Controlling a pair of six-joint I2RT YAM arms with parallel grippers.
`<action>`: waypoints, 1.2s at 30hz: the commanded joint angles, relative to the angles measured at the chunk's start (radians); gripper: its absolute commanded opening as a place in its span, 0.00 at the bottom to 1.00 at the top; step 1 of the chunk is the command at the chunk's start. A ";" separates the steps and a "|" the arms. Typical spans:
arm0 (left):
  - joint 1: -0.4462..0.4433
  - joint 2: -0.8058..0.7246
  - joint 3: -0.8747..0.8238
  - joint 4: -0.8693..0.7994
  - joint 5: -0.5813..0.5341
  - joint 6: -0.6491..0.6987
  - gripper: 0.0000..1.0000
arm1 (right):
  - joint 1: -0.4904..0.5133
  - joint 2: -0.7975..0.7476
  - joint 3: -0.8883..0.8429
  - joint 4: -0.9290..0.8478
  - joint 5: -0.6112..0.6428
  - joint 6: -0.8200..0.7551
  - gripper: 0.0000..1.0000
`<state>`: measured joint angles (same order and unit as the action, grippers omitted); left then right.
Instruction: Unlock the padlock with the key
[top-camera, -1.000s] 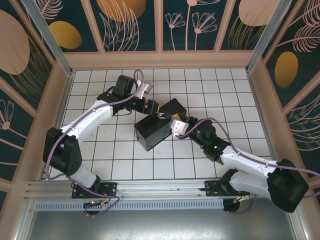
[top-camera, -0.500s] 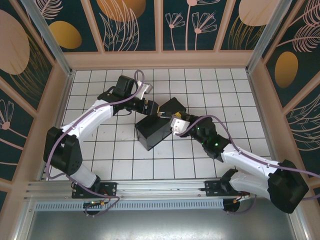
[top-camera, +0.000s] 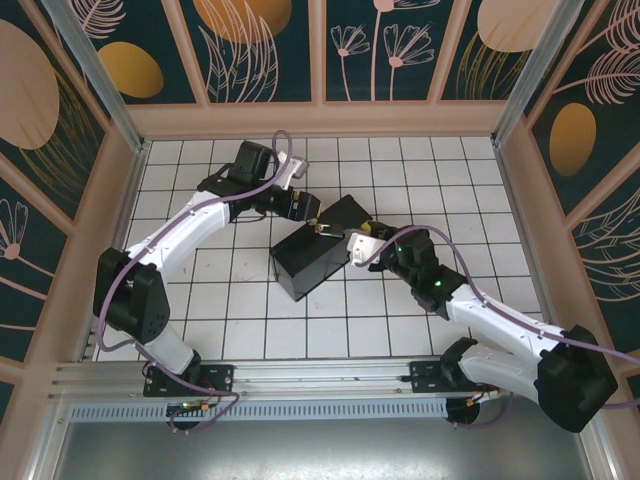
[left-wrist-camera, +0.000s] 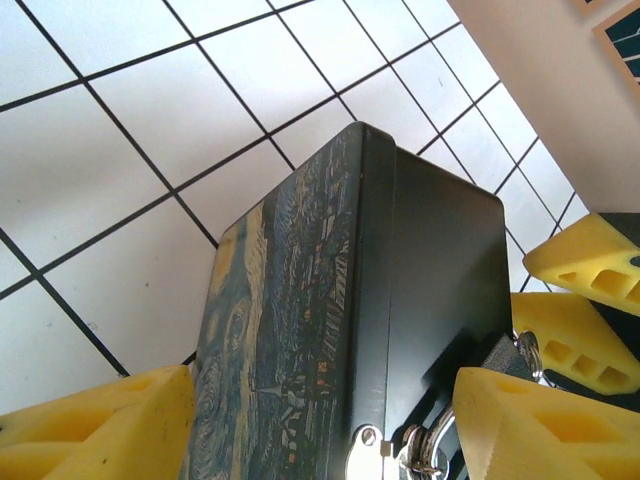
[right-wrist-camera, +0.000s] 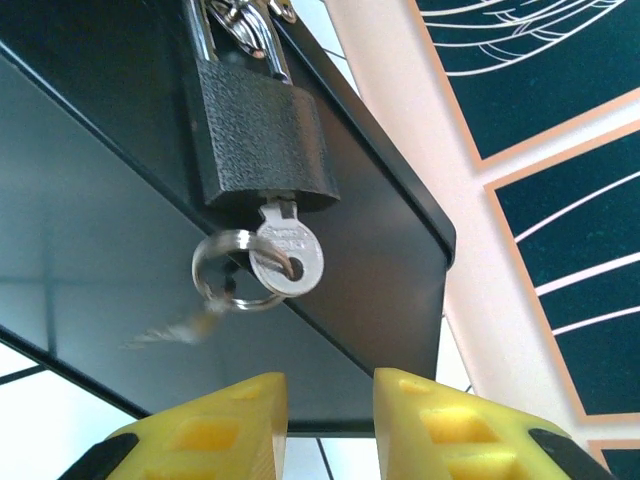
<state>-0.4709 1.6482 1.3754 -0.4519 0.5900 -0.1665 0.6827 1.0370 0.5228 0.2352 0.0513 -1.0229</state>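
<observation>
Two pincers, one small lock: we are lining up the key turn.
Our left pincer (left-wrist-camera: 327, 380) is standing wide open around a corner of the painted box (left-wrist-camera: 300, 300), gripping nothing. Just right of it the padlock (right-wrist-camera: 262, 130) is hanging from the box with the key (right-wrist-camera: 285, 252) sitting in its keyhole, its ring (right-wrist-camera: 232, 272) dangling. Our right pincer (right-wrist-camera: 330, 385) is hovering just below the key, jaws slightly parted and empty. We are judging that it should pinch the key's flat head squarely, not the ring, then twist gently while the left steadies the box.

Dark box (top-camera: 305, 268) on white tiles (top-camera: 240, 322)
</observation>
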 joint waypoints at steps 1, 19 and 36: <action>0.004 0.024 0.035 -0.044 0.004 0.046 0.70 | -0.003 0.013 0.033 0.041 -0.032 -0.031 0.29; 0.009 0.040 0.052 -0.033 -0.047 0.015 0.69 | -0.056 0.005 0.091 -0.040 -0.103 0.060 0.32; 0.057 -0.170 -0.160 0.027 -0.133 -0.150 0.79 | -0.242 0.273 0.480 -0.345 -0.739 0.661 0.56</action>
<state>-0.4419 1.5169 1.2526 -0.4461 0.4591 -0.2760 0.4538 1.2949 0.9882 -0.0429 -0.5442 -0.4164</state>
